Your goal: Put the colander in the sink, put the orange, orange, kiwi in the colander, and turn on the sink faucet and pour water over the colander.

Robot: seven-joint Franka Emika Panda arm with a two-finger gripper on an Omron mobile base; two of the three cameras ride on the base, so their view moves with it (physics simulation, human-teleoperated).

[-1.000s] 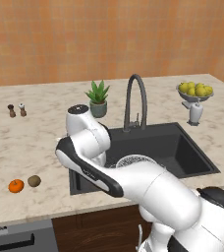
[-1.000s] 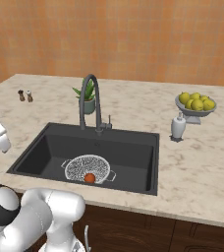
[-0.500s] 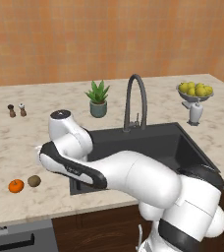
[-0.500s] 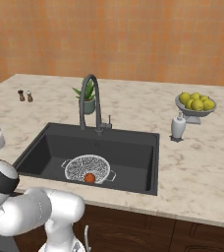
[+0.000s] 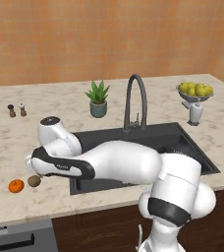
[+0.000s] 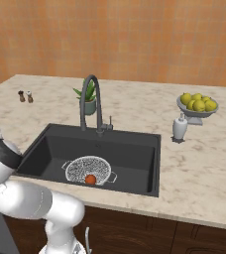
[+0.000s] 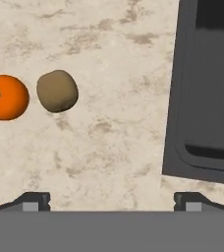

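On the beige marble bench (image 7: 109, 147), the released end effector (image 7: 111, 202) should centre over the olive-brown oval kiwi (image 7: 57, 90), upper left, avoiding the bright orange fruit (image 7: 5, 97).

Potted plant (image 5: 98, 99), lemon bowl (image 5: 196, 91), shakers (image 5: 16, 110) on counter (image 5: 15, 138).

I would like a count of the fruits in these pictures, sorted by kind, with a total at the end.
Oranges: 2, one on the counter and one in the colander.
Kiwi: 1, beside the counter orange.
Lemons: about 5 in the pedestal bowl; the exact count is hard to tell.
Total: about 8 fruits.
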